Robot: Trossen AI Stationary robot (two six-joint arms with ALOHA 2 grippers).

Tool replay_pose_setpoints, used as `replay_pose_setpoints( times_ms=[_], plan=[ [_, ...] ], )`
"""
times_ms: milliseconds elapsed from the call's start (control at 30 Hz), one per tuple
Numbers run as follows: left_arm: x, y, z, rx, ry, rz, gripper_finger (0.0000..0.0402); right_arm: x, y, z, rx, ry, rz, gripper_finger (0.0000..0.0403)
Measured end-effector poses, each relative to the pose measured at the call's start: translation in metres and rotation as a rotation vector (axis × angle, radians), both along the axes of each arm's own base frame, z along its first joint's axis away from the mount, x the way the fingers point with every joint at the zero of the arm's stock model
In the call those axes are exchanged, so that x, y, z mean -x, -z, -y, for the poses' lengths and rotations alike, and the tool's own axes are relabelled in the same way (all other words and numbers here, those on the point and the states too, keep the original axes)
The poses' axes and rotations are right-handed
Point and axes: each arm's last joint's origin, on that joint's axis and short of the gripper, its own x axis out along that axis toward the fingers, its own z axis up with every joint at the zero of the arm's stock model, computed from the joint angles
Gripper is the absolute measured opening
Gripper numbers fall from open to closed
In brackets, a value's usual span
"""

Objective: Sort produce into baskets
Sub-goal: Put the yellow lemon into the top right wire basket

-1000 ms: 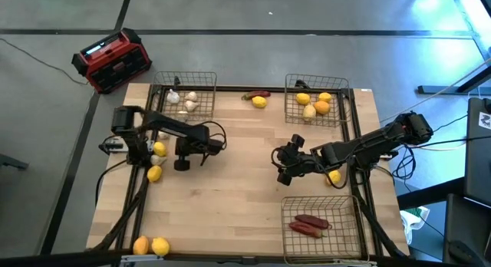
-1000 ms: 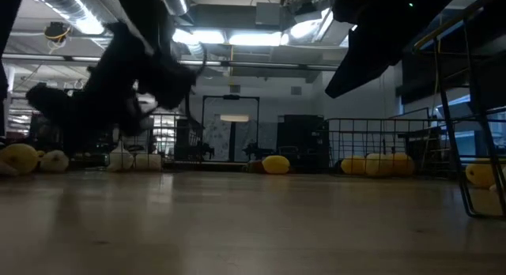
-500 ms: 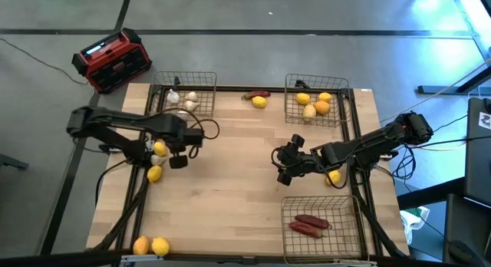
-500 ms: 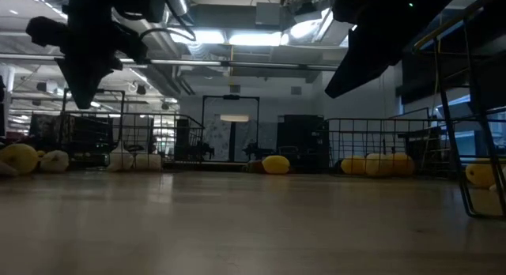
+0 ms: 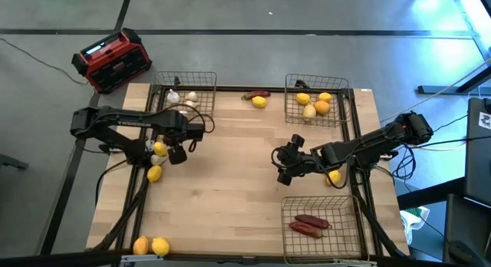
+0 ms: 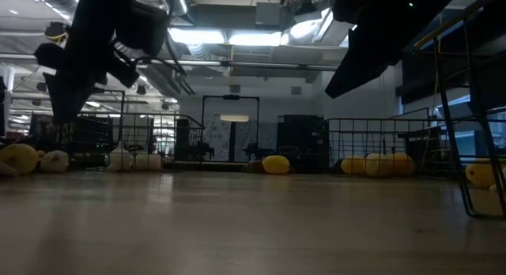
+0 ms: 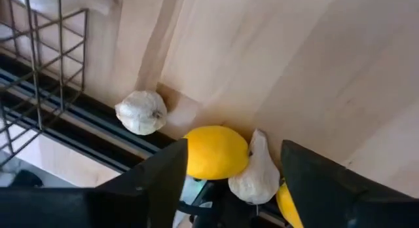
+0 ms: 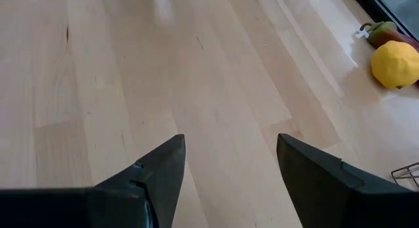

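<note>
My left gripper (image 5: 178, 153) (image 7: 234, 149) hangs open above the table's left edge, pointing steeply down. Below it and between its fingers lie a yellow fruit (image 7: 216, 152) and a whitish bulb (image 7: 258, 172), touching each other. A second bulb (image 7: 141, 112) lies beside them toward the far-left basket (image 5: 184, 94), which holds several bulbs. My right gripper (image 5: 285, 164) (image 8: 230, 139) is open over bare wood right of centre. The far-right basket (image 5: 316, 99) holds yellow and orange fruits, and the near-right basket (image 5: 318, 225) holds red peppers (image 5: 310, 223).
Loose produce lies about: a yellow fruit (image 5: 154, 173) at the left edge, two fruits (image 5: 150, 246) at the near-left corner, a fruit (image 5: 259, 102) and a pepper (image 5: 257, 93) at the far edge, and a fruit (image 5: 334, 176) by the right arm. A red and black box (image 5: 113, 60) stands off the table.
My left arm has risen. Its gripper has rolled at the wrist and now hangs over the fruit and bulb at the table's left edge. My right arm has kept still.
</note>
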Motion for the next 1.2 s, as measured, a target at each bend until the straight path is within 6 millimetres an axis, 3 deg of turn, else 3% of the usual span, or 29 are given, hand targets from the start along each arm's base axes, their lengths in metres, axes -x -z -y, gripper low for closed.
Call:
replay_pose_setpoints(
  times_ms=[167, 467, 667, 1033, 1200],
  plan=[
    [0.001, 0.003, -0.005, 0.002, -0.01, 0.0, 0.0267, 0.0, 0.0, 0.0, 0.007, -0.007, -0.003, 0.024],
    [-0.014, 0.005, -0.009, -0.028, 0.0, 0.162, 0.0269, -0.002, -0.002, -0.001, 0.002, -0.01, 0.024, 0.024],
    [-0.014, 0.005, -0.008, -0.02, 0.017, 0.156, 0.0274, -0.002, -0.002, -0.001, 0.002, -0.01, 0.023, 0.024],
    [-0.01, 0.005, -0.002, -0.001, 0.064, 0.092, 0.0378, -0.002, -0.002, -0.001, 0.005, -0.012, 0.021, 0.024],
    [-0.012, 0.006, -0.002, -0.018, 0.007, 0.127, 0.0398, -0.002, -0.001, 0.0, 0.004, -0.011, 0.017, 0.024]
  ],
)
